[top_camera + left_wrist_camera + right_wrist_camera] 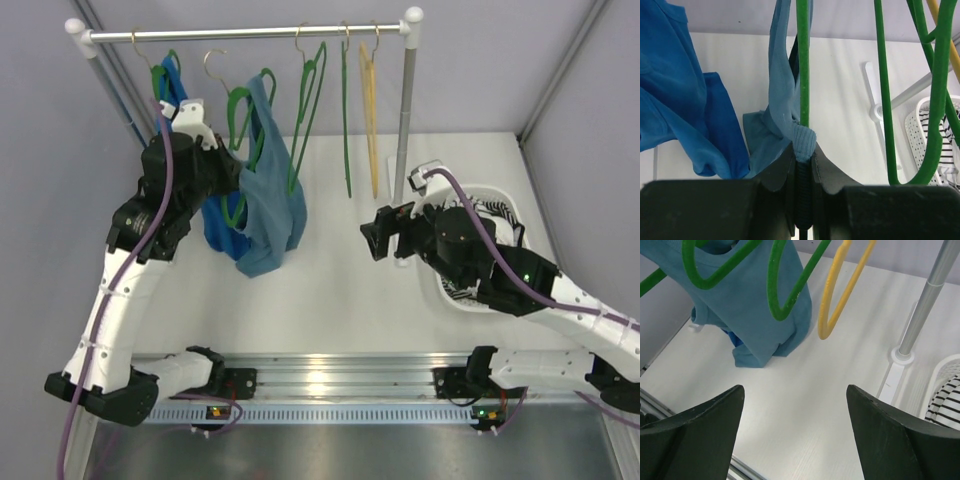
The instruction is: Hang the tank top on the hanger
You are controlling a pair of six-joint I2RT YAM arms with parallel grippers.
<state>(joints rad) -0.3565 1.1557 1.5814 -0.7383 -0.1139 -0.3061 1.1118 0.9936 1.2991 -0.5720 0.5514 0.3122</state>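
The teal-blue tank top (268, 190) hangs draped on a green hanger (243, 108) off the rail, its lower end bunched near the table. My left gripper (233, 178) is raised beside it. In the left wrist view it (804, 156) is shut on the top's ribbed strap (804, 141), right where the hanger's green bar (802, 65) meets it. My right gripper (372, 235) is open and empty, high over the table to the right of the top. In the right wrist view (795, 395) the tank top (750, 310) hangs ahead at upper left.
A royal-blue garment (218, 235) hangs just left of the tank top. Two empty green hangers (312, 100) and a yellow hanger (370, 120) hang on the rail (250, 34). The rack's pole (404, 140) and a white basket (505, 205) holding striped cloth (950, 402) stand at the right.
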